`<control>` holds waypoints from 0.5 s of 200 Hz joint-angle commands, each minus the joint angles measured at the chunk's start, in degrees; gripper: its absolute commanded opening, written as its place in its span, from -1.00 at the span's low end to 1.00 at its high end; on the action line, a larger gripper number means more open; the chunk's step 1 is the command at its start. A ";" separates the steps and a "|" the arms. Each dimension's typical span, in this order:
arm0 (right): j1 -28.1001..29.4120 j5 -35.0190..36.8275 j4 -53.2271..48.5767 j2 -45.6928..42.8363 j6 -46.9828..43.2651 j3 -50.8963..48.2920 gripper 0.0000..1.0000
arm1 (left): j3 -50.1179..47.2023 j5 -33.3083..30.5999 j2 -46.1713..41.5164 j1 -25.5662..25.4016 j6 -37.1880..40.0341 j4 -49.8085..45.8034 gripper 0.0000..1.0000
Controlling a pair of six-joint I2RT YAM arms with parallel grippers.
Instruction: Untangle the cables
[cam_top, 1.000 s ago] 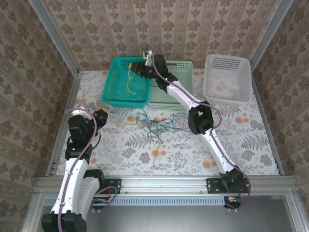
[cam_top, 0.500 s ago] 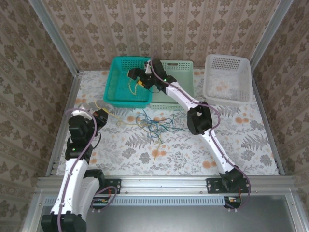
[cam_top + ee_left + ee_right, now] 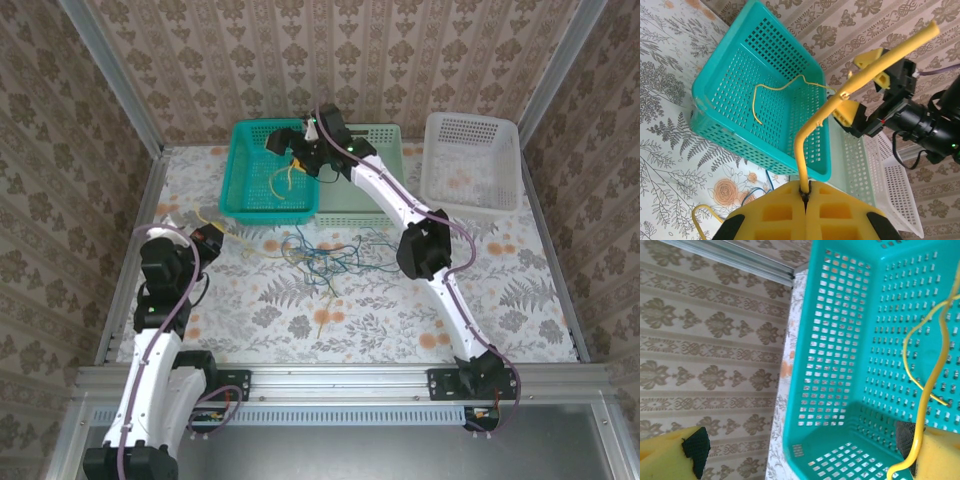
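A loose tangle of blue, dark and yellow cables (image 3: 325,258) lies on the floral table, in front of the baskets. My left gripper (image 3: 213,238) is at the table's left, shut on a yellow cable (image 3: 812,135) that rises from between its foam fingers (image 3: 775,212). My right gripper (image 3: 288,150) hangs over the teal basket (image 3: 232,185), jaws wide open. A thin yellow cable (image 3: 286,176) hangs into that basket (image 3: 805,405) from my right finger (image 3: 940,455). From the left wrist, the cable (image 3: 782,89) curls over the basket floor.
A pale green basket (image 3: 385,135) stands beside the teal one, and a white basket (image 3: 470,165) is at the back right. Patterned walls and metal frame posts close in the table on three sides.
My right gripper has opened over the teal basket, but the yellow cable still hangs from its finger into the basket. The left arm has stayed still.
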 commanded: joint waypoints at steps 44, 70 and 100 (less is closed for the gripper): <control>4.61 16.54 -22.39 -3.59 -25.26 4.36 0.99 | 3.51 -1.41 -1.79 -0.56 1.92 -2.88 -1.00; 8.72 23.40 -24.19 -3.12 -35.80 4.53 1.00 | 3.20 -1.67 -2.01 -0.77 1.94 -3.30 -1.00; 11.49 29.48 -27.77 -0.66 -42.97 6.20 0.99 | 3.24 -2.09 -2.77 -1.11 1.77 -4.12 -1.00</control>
